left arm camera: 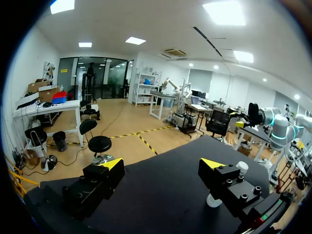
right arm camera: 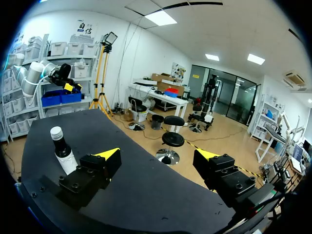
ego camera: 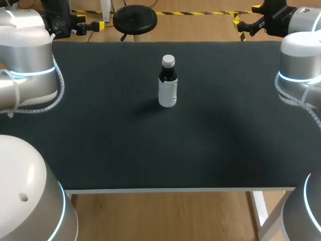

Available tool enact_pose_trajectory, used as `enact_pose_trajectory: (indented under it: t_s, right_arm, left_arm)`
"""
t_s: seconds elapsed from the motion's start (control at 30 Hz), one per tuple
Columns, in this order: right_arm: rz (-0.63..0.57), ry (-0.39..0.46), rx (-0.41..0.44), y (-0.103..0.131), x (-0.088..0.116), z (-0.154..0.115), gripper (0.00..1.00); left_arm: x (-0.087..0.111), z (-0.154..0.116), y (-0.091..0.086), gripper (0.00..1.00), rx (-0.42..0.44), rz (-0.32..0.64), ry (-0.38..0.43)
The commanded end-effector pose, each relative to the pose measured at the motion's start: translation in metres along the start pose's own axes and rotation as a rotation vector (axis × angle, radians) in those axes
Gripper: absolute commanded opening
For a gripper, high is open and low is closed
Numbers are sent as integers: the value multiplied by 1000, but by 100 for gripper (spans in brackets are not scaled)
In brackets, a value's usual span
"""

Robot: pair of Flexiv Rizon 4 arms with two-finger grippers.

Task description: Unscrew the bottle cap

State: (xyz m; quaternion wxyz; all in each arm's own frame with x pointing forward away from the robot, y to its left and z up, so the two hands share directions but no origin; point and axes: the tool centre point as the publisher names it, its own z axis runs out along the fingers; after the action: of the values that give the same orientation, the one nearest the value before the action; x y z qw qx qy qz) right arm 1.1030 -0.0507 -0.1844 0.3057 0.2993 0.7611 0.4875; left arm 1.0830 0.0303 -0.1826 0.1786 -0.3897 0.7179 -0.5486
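A small dark bottle (ego camera: 168,85) with a white label and a silver-white cap (ego camera: 168,61) stands upright on the black table (ego camera: 100,150), toward its far middle. My left gripper (ego camera: 93,24) hangs open past the far left edge, and my right gripper (ego camera: 239,27) hangs open past the far right edge, both well away from the bottle. In the left wrist view the open gripper (left arm camera: 162,165) has nothing between its fingers, and the bottle (left arm camera: 242,167) peeks out behind one finger. In the right wrist view the bottle (right arm camera: 62,153) stands beside the open gripper (right arm camera: 157,156), outside one finger.
Only the bottle stands on the black table top. My two arms' large silver bodies (ego camera: 27,60) (ego camera: 301,65) flank its left and right sides. The white front edge (ego camera: 175,190) runs along the near side.
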Motion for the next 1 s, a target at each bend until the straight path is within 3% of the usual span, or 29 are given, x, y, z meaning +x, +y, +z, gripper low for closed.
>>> enact_pose_trajectory:
  t_s: [0.03, 0.9, 0.93, 0.97, 1.0]
  right_arm:
    - [0, 0, -1, 0, 0, 0, 100]
    - [0, 0, -1, 0, 0, 0, 100]
    - [0, 0, -1, 0, 0, 0, 100]
    - [0, 0, -1, 0, 0, 0, 100]
    - [0, 0, -1, 0, 0, 0, 100]
  left_arm:
    - [0, 0, -1, 100, -2, -1, 1]
    - [0, 0, -1, 100, -2, -1, 1]
    - [2, -1, -4, 100, 6, 18, 39]
    - [3, -2, -7, 100, 24, 33, 192]
    - [6, -2, -7, 100, 21, 46, 218]
